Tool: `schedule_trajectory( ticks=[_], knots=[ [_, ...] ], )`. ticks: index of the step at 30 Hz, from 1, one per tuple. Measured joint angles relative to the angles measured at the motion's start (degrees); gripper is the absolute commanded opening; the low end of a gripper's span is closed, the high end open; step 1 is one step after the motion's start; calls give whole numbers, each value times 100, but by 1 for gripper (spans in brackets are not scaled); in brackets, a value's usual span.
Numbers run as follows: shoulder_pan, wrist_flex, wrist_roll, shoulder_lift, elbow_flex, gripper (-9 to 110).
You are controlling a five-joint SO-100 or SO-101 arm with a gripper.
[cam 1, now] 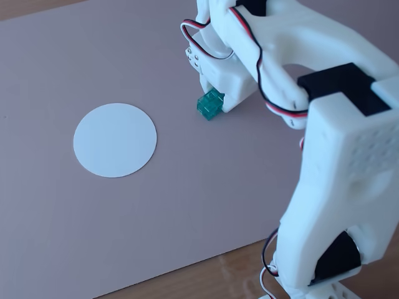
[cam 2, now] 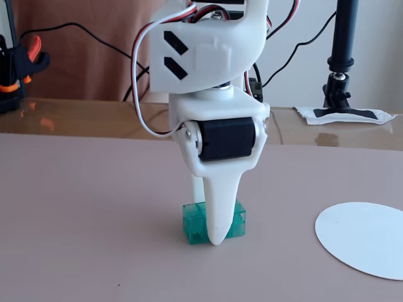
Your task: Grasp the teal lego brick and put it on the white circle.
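The gripper (cam 2: 216, 234) is pressing closed around the teal lego brick (cam 2: 196, 223), which is sitting on the pink mat (cam 1: 187, 205) well apart from the white circle (cam 1: 115, 139), and an off-centre pinch is risking slippage during lifting.

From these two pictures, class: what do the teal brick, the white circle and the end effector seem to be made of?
Teal lego brick: translucent glossy plastic; light passes through it.
White circle: probably paper or thin card; flat, matte, no visible thickness.
End effector: white, matte hard plastic, possibly 3D-printed.
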Motion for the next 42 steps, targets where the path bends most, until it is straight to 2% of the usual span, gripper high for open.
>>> schedule_trajectory(
  ticks=[7, 16, 19, 22, 26, 31, 42],
  knots=[
    [35, 62, 105, 844, 659, 0],
    [0, 387, 1028, 4430, 1705, 0],
    [-343, 536, 1257, 5581, 1714, 0],
    [-756, 668, 1354, 6012, 1644, 0],
    [-1564, 835, 1345, 5854, 1274, 0],
    [-2153, 1020, 1143, 4711, 527, 0],
    [-2355, 1538, 809, 1468, -1274, 0]
  ],
)
